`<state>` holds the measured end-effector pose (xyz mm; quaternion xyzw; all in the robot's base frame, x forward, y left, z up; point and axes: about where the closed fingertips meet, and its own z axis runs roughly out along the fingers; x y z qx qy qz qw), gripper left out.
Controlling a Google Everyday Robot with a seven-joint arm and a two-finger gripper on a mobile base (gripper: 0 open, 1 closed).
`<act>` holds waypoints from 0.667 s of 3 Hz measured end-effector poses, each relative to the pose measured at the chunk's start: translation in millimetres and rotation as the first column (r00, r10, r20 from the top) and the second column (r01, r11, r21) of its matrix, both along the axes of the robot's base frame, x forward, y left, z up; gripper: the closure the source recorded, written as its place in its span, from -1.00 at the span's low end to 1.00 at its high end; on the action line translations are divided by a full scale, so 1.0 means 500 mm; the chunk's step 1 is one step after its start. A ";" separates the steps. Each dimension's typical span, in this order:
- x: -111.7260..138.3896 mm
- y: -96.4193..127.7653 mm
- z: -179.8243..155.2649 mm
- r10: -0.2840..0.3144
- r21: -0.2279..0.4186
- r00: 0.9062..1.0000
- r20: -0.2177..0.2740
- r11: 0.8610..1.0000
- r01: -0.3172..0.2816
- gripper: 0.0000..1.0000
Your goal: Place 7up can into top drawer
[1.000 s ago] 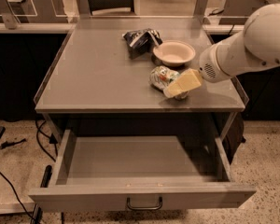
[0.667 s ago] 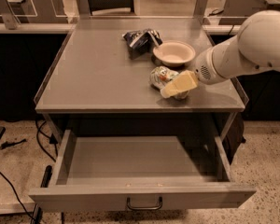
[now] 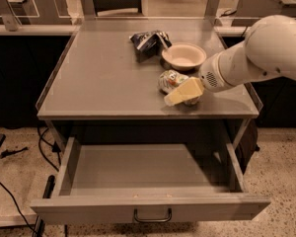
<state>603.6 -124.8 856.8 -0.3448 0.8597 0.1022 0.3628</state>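
Note:
The 7up can [image 3: 168, 80] lies on its side on the grey table top [image 3: 103, 78], just in front of the beige bowl. My gripper [image 3: 183, 93] comes in from the right on a white arm [image 3: 256, 53] and sits low on the table, right against the can's front right side and partly covering it. The top drawer [image 3: 148, 207] is pulled out below the table's front edge. Its inside [image 3: 143, 167] holds nothing, and its dark bar handle [image 3: 153, 216] is at the middle of the front panel.
A round beige bowl [image 3: 183, 56] stands behind the can. A dark wrinkled snack bag [image 3: 148, 42] lies behind the bowl to the left. Cables [image 3: 19, 191] run over the floor at the left. Desks and a chair stand behind the table.
My gripper has shifted a little to the left, closer along the can's front. The can, the bowl, the bag and the drawer have not moved.

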 end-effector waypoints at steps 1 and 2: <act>-0.007 0.024 -0.009 0.021 0.014 1.000 -0.013 1.000 -0.021 -1.00; -0.007 0.045 -0.021 0.040 0.023 0.999 -0.017 0.999 -0.039 -1.00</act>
